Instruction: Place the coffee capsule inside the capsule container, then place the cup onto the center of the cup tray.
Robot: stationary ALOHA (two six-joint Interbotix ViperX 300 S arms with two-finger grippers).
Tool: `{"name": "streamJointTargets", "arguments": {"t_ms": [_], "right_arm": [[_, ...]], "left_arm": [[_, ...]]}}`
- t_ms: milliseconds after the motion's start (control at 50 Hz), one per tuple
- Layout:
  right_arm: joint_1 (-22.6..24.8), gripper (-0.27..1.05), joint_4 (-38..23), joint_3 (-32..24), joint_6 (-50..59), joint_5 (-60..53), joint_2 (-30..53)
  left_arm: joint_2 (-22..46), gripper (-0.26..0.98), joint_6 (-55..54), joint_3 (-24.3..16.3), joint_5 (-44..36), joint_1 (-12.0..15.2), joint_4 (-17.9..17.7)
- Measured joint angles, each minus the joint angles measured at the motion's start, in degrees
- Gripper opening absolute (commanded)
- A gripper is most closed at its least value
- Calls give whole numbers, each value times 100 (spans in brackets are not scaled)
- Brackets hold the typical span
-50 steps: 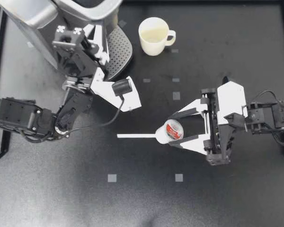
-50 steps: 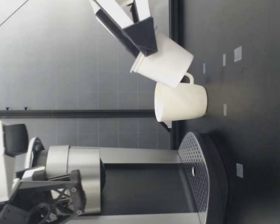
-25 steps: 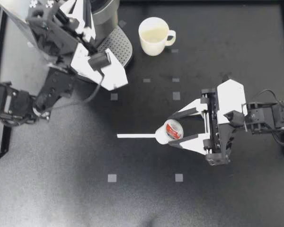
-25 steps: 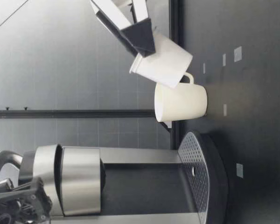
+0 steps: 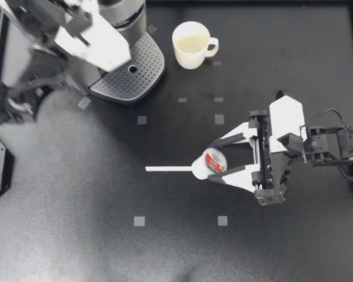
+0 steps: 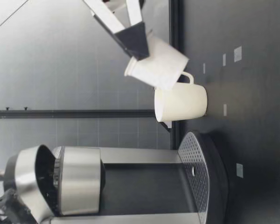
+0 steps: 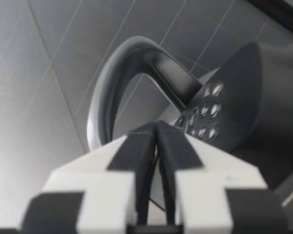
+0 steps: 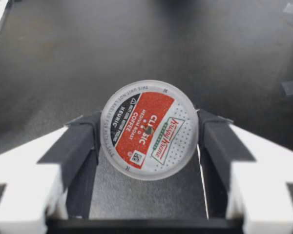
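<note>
Right gripper has the capsule pinched from two sides, fingers spread to its full width and flat against its rim, so that grip looks secure. The wrist view shows the foil top facing back toward the wrist, and the low view shows the capsule tipped over at an angle and hanging well clear of the table. Now the relation that matters: the coffee machine sits in the far left corner, well away from the capsule and diagonally across from it. Up on top of the machine the lid stands tipped open with a dark opening under it, which I take to be the capsule container. The left gripper is blurred over the machine. Its own camera shows its fingers pressed almost together with nothing visible between them, tips right at the looped handle. So the left arm is nearer the machine but the right arm has the load. The carry looks like a long diagonal reach, and the capsule will probably need levelling, foil up, before it drops in. The cup stands upright on the table just beside the perforated cup tray, not yet on it.
</note>
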Motion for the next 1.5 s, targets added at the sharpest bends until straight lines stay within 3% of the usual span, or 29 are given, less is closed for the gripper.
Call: {"name": "streamJointTargets", "arguments": {"t_ms": [460,880,1180,1500], "right_arm": [[0,54,-9,-97,0,-9,9],[-18,54,-35,-431,-281,-9,-62],[-940,54,-44,-1292,-1459,185,-431],[-1881,54,-44,-2338,-2241,712,-220]], "left_arm": [[-817,14,-527,483,-861,809,-97],[-1063,14,-712,554,-1274,958,-105],[-1714,14,-1731,589,-2382,1090,-105],[-2558,14,-2259,1020,-2769,1090,-105]]}}
